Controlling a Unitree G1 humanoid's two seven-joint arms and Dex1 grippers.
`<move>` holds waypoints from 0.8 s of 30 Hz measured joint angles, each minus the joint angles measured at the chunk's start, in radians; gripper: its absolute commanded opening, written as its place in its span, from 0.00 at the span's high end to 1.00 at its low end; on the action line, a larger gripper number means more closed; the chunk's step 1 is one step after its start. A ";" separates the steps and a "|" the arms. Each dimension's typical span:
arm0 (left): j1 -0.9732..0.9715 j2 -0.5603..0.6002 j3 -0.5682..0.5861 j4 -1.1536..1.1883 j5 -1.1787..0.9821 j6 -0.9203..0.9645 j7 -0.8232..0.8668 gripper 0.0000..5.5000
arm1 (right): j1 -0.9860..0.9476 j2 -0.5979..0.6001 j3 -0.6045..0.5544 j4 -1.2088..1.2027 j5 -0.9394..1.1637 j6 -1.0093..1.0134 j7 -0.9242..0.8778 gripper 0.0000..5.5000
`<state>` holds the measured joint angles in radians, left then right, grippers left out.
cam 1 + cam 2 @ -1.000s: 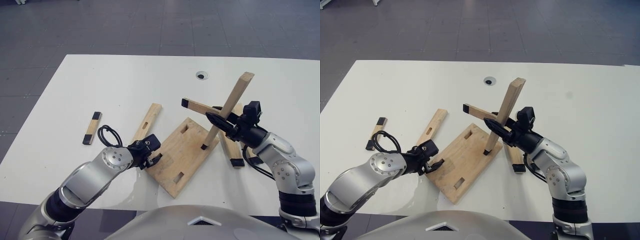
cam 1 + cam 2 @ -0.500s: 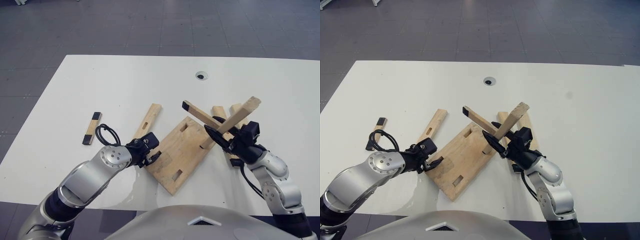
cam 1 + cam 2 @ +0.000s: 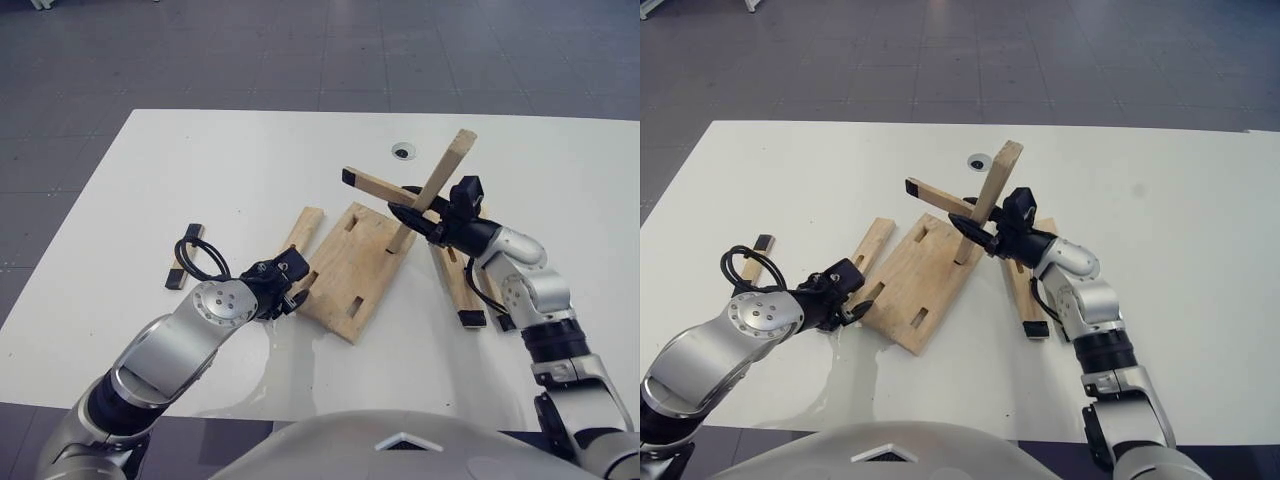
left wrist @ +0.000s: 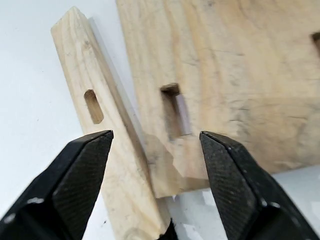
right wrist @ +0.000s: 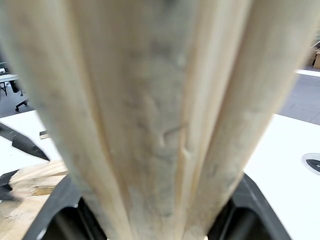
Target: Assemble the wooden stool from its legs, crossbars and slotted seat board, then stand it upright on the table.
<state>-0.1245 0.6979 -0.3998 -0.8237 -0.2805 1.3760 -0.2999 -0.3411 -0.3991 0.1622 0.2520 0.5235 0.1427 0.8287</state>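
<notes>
Left eye view: left gripper [image 3: 291, 276] is spread, holding nothing, at the near-left corner of the seat board [image 3: 352, 268], which lies flat on the white table [image 3: 200, 160]. Right gripper [image 3: 411, 216] pinches a tilted leg [image 3: 441, 180] with a crossbar [image 3: 372, 184] through it. The leg's lower end is in a slot of the board.

Left wrist view: ribbed black fingers [image 4: 80, 175] are wide apart, straddling the board corner and a slotted leg [image 4: 80, 65] alongside. The wood is pale and grainy.

Right wrist view: leg clamped between dark fingers [image 5: 60, 215].
</notes>
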 measured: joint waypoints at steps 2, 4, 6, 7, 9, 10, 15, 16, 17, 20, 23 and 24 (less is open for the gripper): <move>-0.001 -0.005 -0.001 0.000 -0.008 0.001 -0.004 0.42 | -0.029 -0.013 -0.011 0.036 0.007 0.047 0.062 0.63; -0.006 -0.002 -0.001 0.001 -0.015 -0.002 -0.021 0.42 | -0.043 -0.037 -0.012 0.049 0.004 0.061 0.113 0.63; -0.009 0.009 0.000 -0.005 -0.032 -0.003 -0.042 0.42 | -0.046 -0.048 -0.013 0.056 -0.003 0.061 0.149 0.63; -0.011 0.017 0.000 -0.007 -0.036 -0.003 -0.051 0.42 | -0.046 -0.049 -0.013 0.056 -0.005 0.061 0.158 0.63; -0.036 0.033 0.013 -0.002 -0.060 0.016 -0.084 0.42 | -0.040 -0.053 -0.013 0.047 -0.008 0.061 0.174 0.63; -0.046 0.035 0.025 0.003 -0.071 0.029 -0.095 0.42 | -0.036 -0.054 -0.013 0.040 -0.008 0.061 0.181 0.63; -0.153 0.034 0.086 0.010 -0.111 0.060 -0.137 0.42 | -0.032 -0.053 -0.012 0.028 -0.010 0.061 0.193 0.63; -0.161 0.033 0.086 0.012 -0.113 0.062 -0.138 0.42 | -0.032 -0.054 -0.012 0.028 -0.010 0.061 0.202 0.63; -0.179 0.025 0.086 0.016 -0.120 0.065 -0.141 0.42 | -0.033 -0.055 -0.009 0.028 -0.011 0.061 0.212 0.63; -0.233 -0.101 0.122 0.040 -0.191 0.081 -0.171 0.42 | -0.048 -0.060 -0.001 0.039 -0.012 0.067 0.239 0.63; -0.238 -0.256 0.160 0.087 -0.298 0.070 -0.227 0.35 | -0.071 -0.060 0.006 0.061 -0.018 0.069 0.261 0.63; -0.234 -0.263 0.158 0.110 -0.308 0.051 -0.240 0.31 | -0.079 -0.060 0.007 0.065 -0.019 0.069 0.265 0.63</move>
<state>-0.3581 0.4345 -0.2422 -0.7136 -0.5880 1.4270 -0.5402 -0.4199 -0.4594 0.1694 0.3168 0.5043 0.2118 1.0942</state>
